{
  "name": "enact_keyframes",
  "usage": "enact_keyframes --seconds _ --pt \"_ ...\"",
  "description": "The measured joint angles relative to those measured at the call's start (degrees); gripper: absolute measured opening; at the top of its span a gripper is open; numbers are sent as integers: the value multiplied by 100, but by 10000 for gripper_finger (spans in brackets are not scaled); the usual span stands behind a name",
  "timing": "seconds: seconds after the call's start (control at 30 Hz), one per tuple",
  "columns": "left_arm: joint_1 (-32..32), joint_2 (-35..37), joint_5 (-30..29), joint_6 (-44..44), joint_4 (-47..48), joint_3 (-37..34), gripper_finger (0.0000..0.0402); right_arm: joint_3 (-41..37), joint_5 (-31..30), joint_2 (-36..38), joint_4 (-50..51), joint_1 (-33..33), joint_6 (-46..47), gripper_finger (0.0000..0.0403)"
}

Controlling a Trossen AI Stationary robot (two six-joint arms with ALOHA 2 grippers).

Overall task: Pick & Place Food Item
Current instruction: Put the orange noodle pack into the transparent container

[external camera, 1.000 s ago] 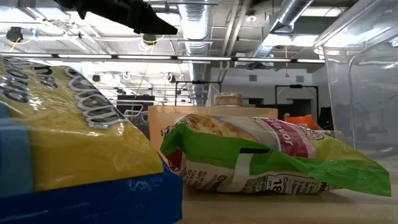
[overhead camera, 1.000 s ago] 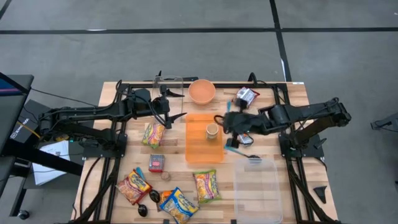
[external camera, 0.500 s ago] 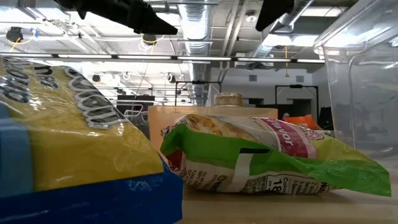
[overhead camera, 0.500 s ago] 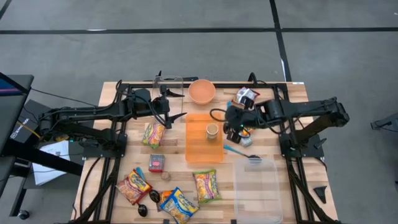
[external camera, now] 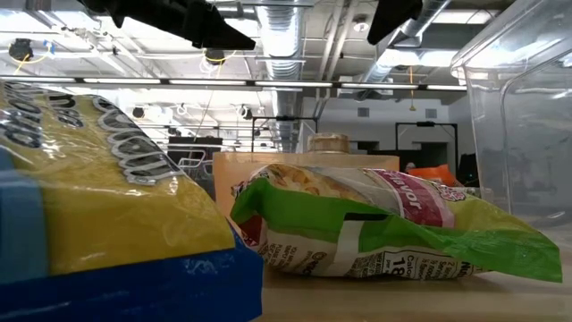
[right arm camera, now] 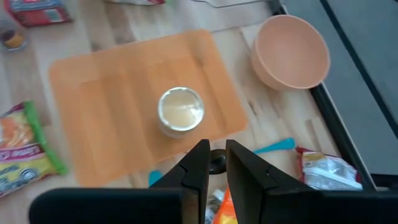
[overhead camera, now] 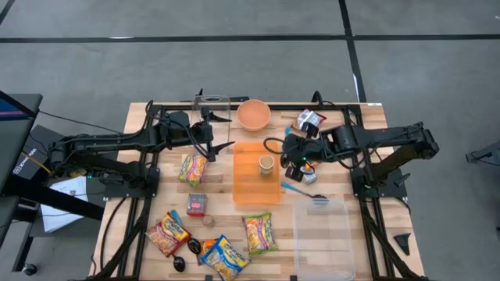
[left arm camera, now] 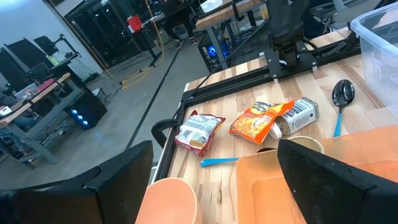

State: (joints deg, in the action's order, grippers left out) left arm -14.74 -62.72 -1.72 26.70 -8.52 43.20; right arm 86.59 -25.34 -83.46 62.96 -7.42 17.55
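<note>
High view, right gripper (overhead camera: 291, 158): fingers nearly pinched together, empty, beside the orange tray (overhead camera: 255, 187)
Left gripper (overhead camera: 209, 134): spread wide, idle near the bowl (overhead camera: 253, 115)

one bowl (overhead camera: 254, 115), one cup (overhead camera: 266, 164), four spoons (overhead camera: 303, 192)

From above I saw grey floor (overhead camera: 234, 70) around the wooden table (overhead camera: 141, 234), crossed by dark lines (overhead camera: 172, 37). Looking level across the tabletop, I noted an open ceiling of silver ducts (external camera: 286, 40) and pipes (external camera: 429, 27), lit by long strip lights (external camera: 268, 82). Past the table's edge the room held workbenches (left arm camera: 43, 99) with monitors (left arm camera: 25, 53), dark glass-fronted cabinets (left arm camera: 109, 31), and cables (left arm camera: 140, 68) trailing over the floor.
</note>
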Motion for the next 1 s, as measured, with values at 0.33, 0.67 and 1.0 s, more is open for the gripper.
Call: enact_keyframes --seconds 0.33,0.67,1.0 --pt "0 0 -2 0 -1 2 337 0 -19 0 0 3 11 48" --pt "0 0 128 -17 -1 1 337 0 -48 -14 1080 461 970 125" --pt "0 0 155 -16 44 2 337 -198 -152 -15 1072 663 947 285"
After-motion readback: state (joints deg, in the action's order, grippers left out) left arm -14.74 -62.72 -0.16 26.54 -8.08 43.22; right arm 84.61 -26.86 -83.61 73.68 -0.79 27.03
